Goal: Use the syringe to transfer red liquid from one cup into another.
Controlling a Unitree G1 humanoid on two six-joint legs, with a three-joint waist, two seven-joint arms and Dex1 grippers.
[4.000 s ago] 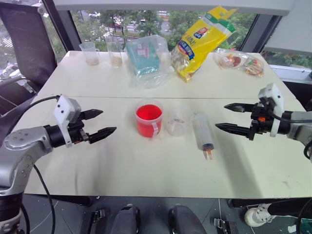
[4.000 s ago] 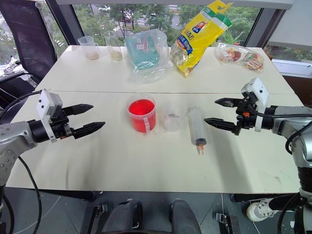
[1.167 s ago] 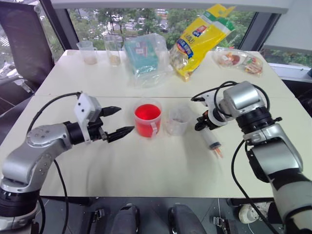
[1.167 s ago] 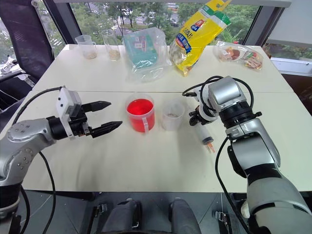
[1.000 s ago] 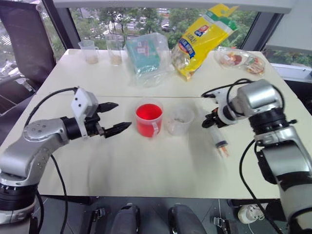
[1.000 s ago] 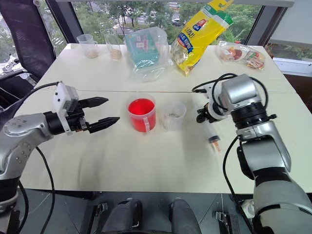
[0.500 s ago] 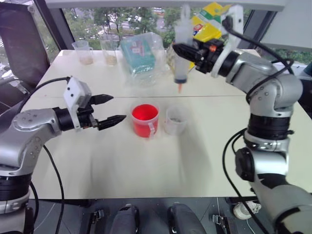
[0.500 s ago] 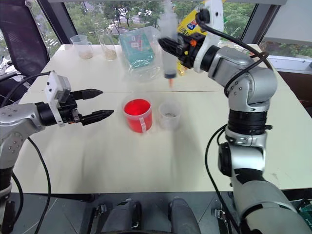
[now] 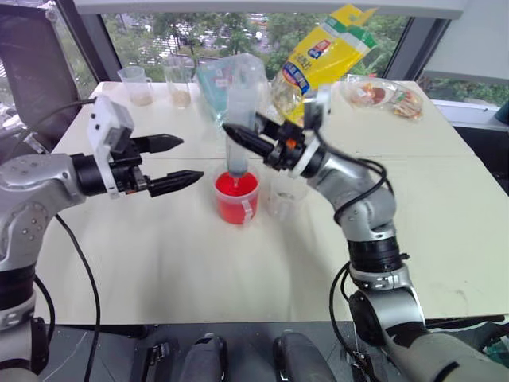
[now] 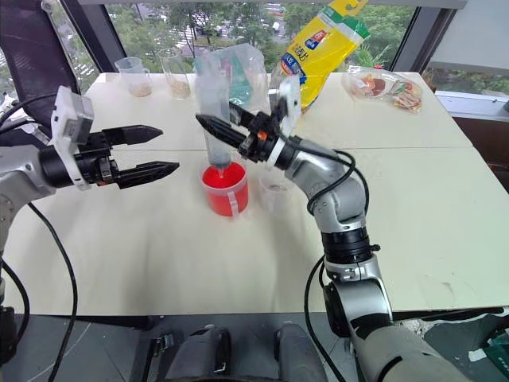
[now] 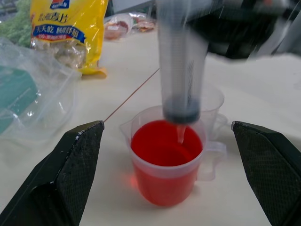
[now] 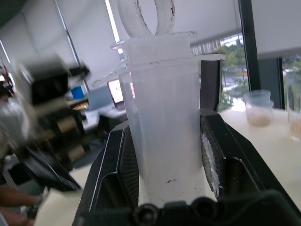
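The syringe [image 9: 238,131] stands upright, with my right gripper [image 10: 216,118] shut on its clear barrel [image 12: 164,122]. Its tip [image 11: 180,133] points down inside the rim of the handled cup [image 9: 236,199], which holds red liquid [image 11: 164,149]. Whether the tip touches the liquid I cannot tell. The smaller plain cup [image 9: 280,196] stands just right of the handled one, partly behind my right arm. My left gripper [image 9: 189,159] is open, level and empty, a short way left of the syringe, with its fingers [image 11: 75,169] either side of the handled cup in the left wrist view.
At the back of the white table [image 9: 199,270] lie a yellow snack bag [image 9: 322,57], a clear bag with a teal packet [image 9: 227,79], two beakers [image 9: 143,83] at the far left and snack packets [image 9: 382,94] at the far right. A black chair [image 9: 32,72] stands left.
My right arm lifted the syringe off the table, turned it upright, swung it left and lowered its tip into the handled cup. My left gripper rose a little, still open.
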